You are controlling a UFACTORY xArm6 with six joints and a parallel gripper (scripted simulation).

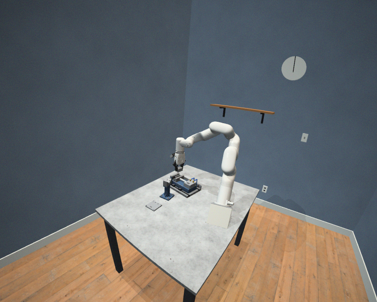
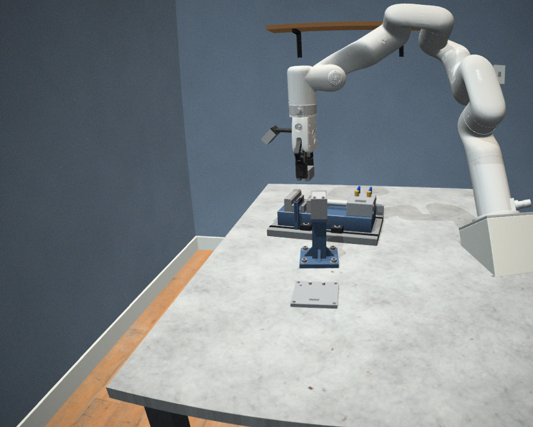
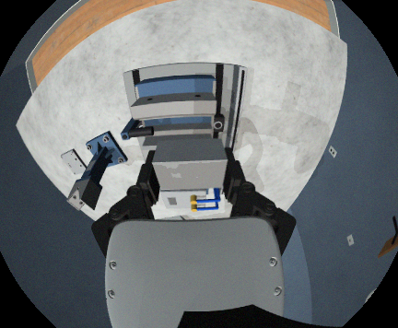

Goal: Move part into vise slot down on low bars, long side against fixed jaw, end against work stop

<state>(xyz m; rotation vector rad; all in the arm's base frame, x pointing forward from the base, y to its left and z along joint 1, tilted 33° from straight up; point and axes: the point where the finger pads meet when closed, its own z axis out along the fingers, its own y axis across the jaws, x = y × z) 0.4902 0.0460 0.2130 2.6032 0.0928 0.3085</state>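
In the exterior view, the flat plate (image 2: 314,293) lies nearest on the table (image 2: 395,344), bare of any block. At 12 o'clock from it stands the blue V-block stand (image 2: 319,238), then the vise (image 2: 331,216), its jaws standing apart. The gripper (image 2: 304,170) hangs in the air above the vise, touching nothing on the table.

Only the wrist view shows the grip plainly: the grey block (image 3: 188,168) is clamped between the two black fingers, and the vise (image 3: 177,99) lies at 12 o'clock beyond it. The top view shows the gripper (image 1: 178,168) only small; the block cannot be made out there.
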